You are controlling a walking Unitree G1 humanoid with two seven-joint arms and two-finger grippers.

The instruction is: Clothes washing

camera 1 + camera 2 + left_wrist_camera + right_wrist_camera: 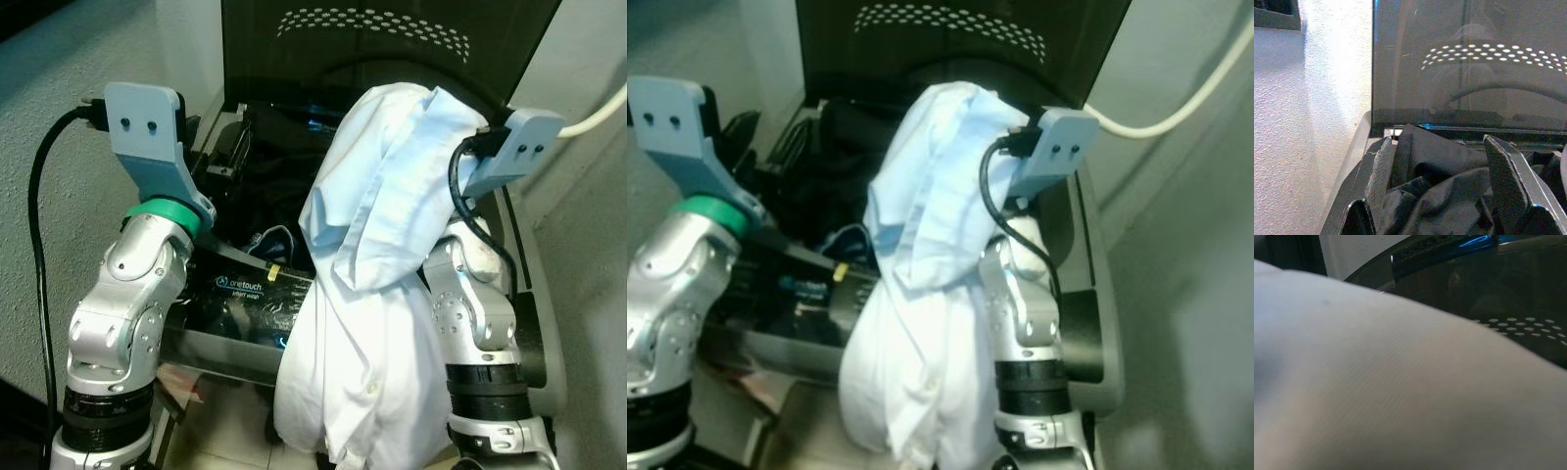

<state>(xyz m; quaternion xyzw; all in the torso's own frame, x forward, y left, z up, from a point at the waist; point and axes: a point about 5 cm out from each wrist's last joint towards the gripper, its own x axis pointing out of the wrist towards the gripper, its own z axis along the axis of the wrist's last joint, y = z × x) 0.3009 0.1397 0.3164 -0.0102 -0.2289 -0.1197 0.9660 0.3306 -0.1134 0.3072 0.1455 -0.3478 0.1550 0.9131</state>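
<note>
We see the white shirt (364, 294) draped over our right arm, its gripper state unclear; left gripper (1437, 183) spread over dark clothes (1444, 196) in the washer (250, 323).

Dim indoor light; right eye view soft, blurred; lid (1469, 63) glossy, reflective.

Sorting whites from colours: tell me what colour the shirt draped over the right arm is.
The shirt is white with a pale blue tint, clearest in the left eye view.
</note>
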